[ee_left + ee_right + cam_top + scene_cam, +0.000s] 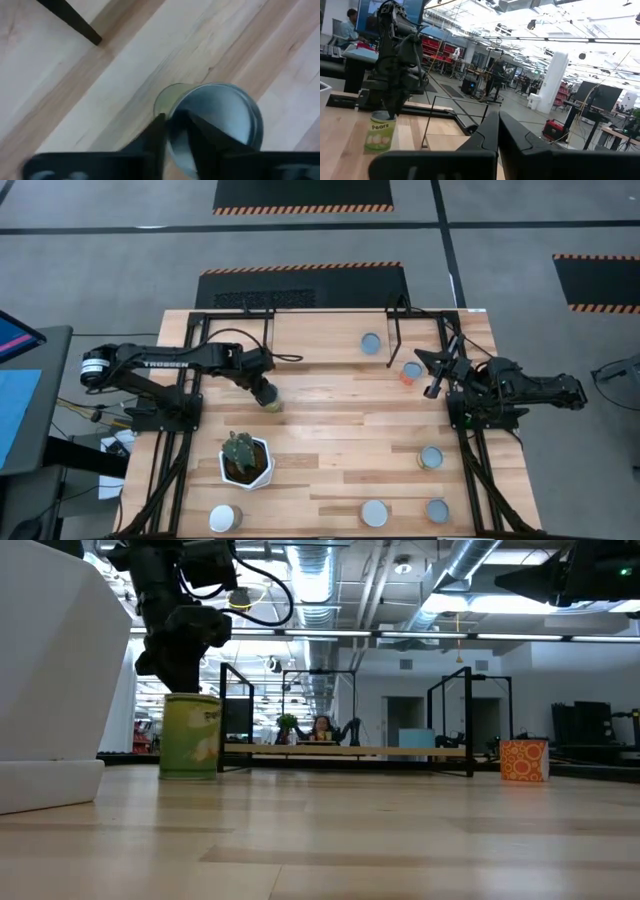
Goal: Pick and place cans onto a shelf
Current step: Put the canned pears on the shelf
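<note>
near the shelf [330,345] front-left leg, on the tabletop [330,430]: yellow-green can [272,402], upright; left gripper [266,394] directly above, fingers nearly closed over its rim, grip undeterminable. right gripper [432,391] raised at right edge, fingers together, empty.

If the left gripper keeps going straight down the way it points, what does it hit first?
The left gripper points down at the yellow-green can right below it, so it would meet that can's silvery top first. The wrist view shows its jaws close together, already at the rim.
</note>
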